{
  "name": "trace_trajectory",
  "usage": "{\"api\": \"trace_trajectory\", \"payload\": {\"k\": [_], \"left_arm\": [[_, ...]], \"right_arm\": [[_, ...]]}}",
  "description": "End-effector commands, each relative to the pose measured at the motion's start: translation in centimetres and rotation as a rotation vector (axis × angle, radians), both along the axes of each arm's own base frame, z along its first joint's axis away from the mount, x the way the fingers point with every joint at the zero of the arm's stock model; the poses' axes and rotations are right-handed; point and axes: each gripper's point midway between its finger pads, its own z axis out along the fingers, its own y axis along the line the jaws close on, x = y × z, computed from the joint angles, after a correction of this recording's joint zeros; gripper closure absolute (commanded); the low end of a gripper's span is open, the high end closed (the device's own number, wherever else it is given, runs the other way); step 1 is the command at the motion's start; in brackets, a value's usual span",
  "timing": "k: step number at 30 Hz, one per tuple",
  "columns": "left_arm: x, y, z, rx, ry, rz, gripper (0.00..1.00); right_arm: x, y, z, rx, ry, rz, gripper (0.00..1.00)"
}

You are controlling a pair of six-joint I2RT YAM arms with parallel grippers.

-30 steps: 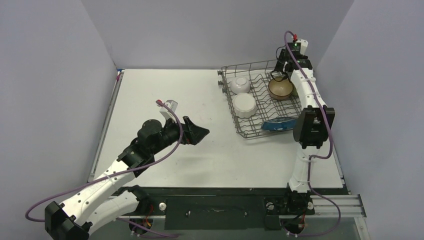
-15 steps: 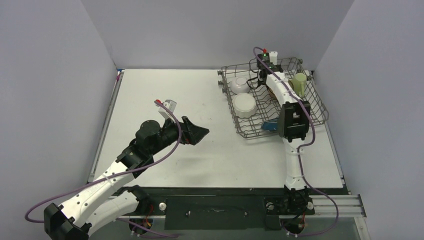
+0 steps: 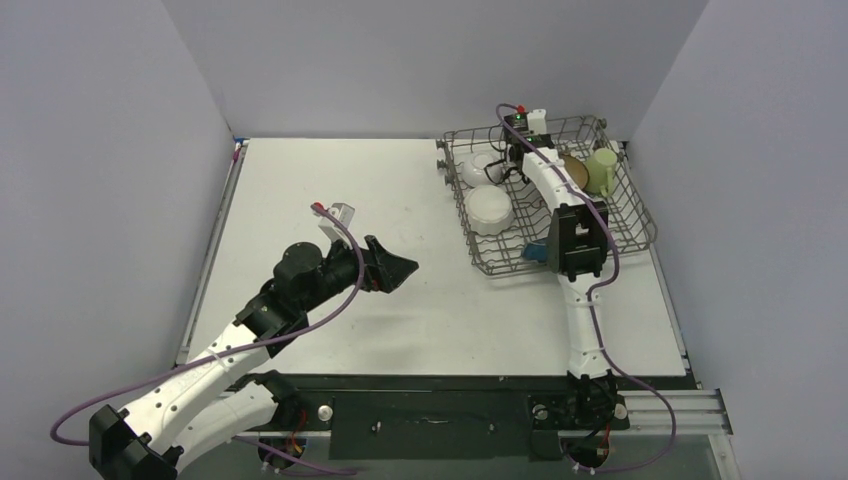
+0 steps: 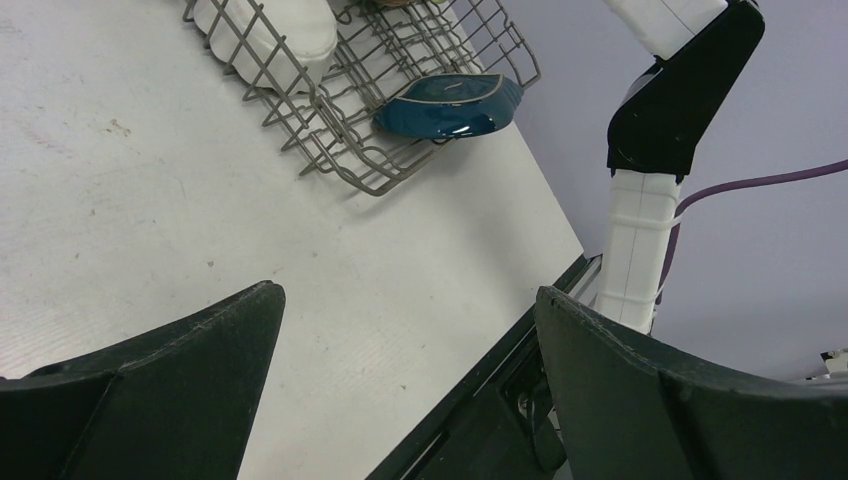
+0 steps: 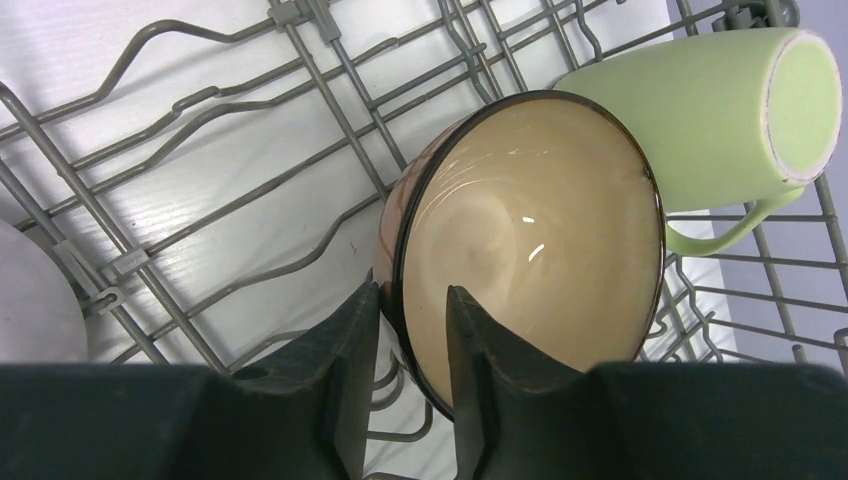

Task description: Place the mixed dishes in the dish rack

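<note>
The dish rack (image 3: 640, 215) stands at the table's back right. It holds the small white bowl (image 3: 478, 168), the larger white bowl (image 3: 490, 210), the dark blue dish (image 3: 535, 250) at its near edge, the pale green mug (image 5: 720, 110) lying on its side, and the brown bowl (image 5: 540, 220) tilted on edge beside the mug. My right gripper (image 5: 412, 290) reaches into the rack, part open around the brown bowl's rim with one finger inside and one outside. My left gripper (image 3: 400, 268) hovers open over the middle of the table, nothing between its fingers.
The rack's wire tines (image 5: 200, 100) stand close around the right gripper. My right arm (image 3: 575, 240) crosses over the rack's near side. A black rail (image 3: 430, 385) runs along the table's front edge. Grey walls enclose the table.
The right arm swung left across the rack, uncovering the mug, and its jaws narrowed around the brown bowl's rim. The bowl now stands tilted. The left arm stayed still.
</note>
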Motion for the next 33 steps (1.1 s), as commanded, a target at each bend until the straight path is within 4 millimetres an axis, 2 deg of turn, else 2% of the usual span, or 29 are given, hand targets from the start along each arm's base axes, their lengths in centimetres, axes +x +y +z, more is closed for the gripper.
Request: {"api": "trace_trajectory", "payload": {"k": [1, 6, 9, 15, 16, 18, 20, 22, 23, 24, 26, 28, 29, 31, 32, 33], "left_arm": [[0.0, 0.0, 1.5, -0.043, -0.039, -0.001, 0.04], [0.0, 0.1, 1.4, -0.038, -0.036, 0.000, 0.04], [0.1, 0.1, 1.2, -0.036, -0.031, 0.000, 0.04], [0.3, -0.2, 0.6, -0.029, -0.018, 0.002, 0.04], [0.4, -0.2, 0.5, -0.028, -0.015, 0.002, 0.04], [0.5, -0.4, 0.2, -0.027, -0.006, -0.002, 0.04], [0.6, -0.6, 0.1, -0.030, 0.000, -0.004, 0.04], [0.6, -0.7, 0.1, -0.033, 0.004, -0.006, 0.04], [0.6, -0.7, 0.0, -0.033, 0.005, -0.006, 0.04], [0.6, -0.7, 0.0, -0.033, 0.006, -0.006, 0.04], [0.7, -0.8, 0.0, -0.031, 0.007, -0.007, 0.04], [0.7, -0.8, 0.0, -0.032, 0.008, -0.006, 0.04], [0.7, -0.8, -0.1, -0.031, 0.010, -0.008, 0.04], [0.7, -0.8, -0.1, -0.032, 0.011, -0.009, 0.04], [0.7, -0.8, -0.1, -0.033, 0.011, -0.007, 0.04], [0.8, -0.8, -0.2, -0.032, 0.013, -0.005, 0.04]], "right_arm": [[-0.4, -2.2, 1.7, -0.128, 0.020, -0.027, 0.71], [-1.1, -2.3, -1.3, -0.066, 0.130, 0.027, 0.70], [-1.9, -3.4, -3.0, -0.020, 0.193, 0.036, 0.71], [-2.8, -5.2, -4.3, -0.030, 0.269, 0.063, 0.69], [-2.8, -5.2, -4.4, -0.041, 0.285, 0.086, 0.71], [-2.6, -5.1, -4.9, -0.044, 0.295, 0.098, 0.82], [-2.4, -4.6, -5.1, -0.025, 0.304, 0.139, 0.98], [-1.7, -3.4, -4.7, 0.031, 0.267, 0.181, 1.00], [-1.4, -2.9, -3.3, 0.056, 0.230, 0.189, 1.00], [-1.1, -1.9, -3.3, 0.106, 0.205, 0.225, 1.00], [-0.1, -0.4, 0.5, 0.218, 0.069, 0.258, 1.00], [0.6, 0.8, 1.5, 0.330, -0.024, 0.295, 1.00], [0.8, 0.9, 4.1, 0.372, -0.100, 0.287, 1.00], [1.7, 1.6, 7.1, 0.507, -0.231, 0.327, 1.00], [1.3, 2.2, 8.2, 0.592, -0.262, 0.367, 1.00], [2.2, 1.8, 9.7, 0.656, -0.348, 0.355, 1.00]]}}
